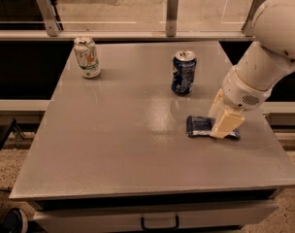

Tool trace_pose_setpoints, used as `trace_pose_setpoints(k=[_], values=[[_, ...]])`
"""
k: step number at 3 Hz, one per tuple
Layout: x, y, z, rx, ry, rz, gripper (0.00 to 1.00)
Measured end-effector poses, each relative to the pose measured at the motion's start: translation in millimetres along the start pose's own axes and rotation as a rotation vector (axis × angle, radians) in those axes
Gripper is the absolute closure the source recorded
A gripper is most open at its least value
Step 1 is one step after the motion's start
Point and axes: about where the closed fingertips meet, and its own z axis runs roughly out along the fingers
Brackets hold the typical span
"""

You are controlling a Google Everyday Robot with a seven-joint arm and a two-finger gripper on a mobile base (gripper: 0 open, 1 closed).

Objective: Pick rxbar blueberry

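Note:
The rxbar blueberry [200,126] lies flat on the grey table [118,140] at the right side, a dark blue wrapper with white patches. My gripper [222,126] reaches down from the white arm at the right and sits over the bar's right half, at table level. The bar's right part is hidden behind the cream-coloured fingers [226,123].
An upright blue soda can [183,72] stands behind the bar, toward the table's back middle. A white and green can [87,57] stands at the back left. A railing with metal posts [172,14] runs behind the table. The table's right edge is close to the bar.

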Motion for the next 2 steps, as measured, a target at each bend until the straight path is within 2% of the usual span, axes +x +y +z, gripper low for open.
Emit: trace_pose_setpoints(k=[1, 2], values=[[0, 0, 0, 0.0, 0.0, 0.0, 1.0], [-9, -4, -22, 0.007, -0.035, 0.002, 1.0]])
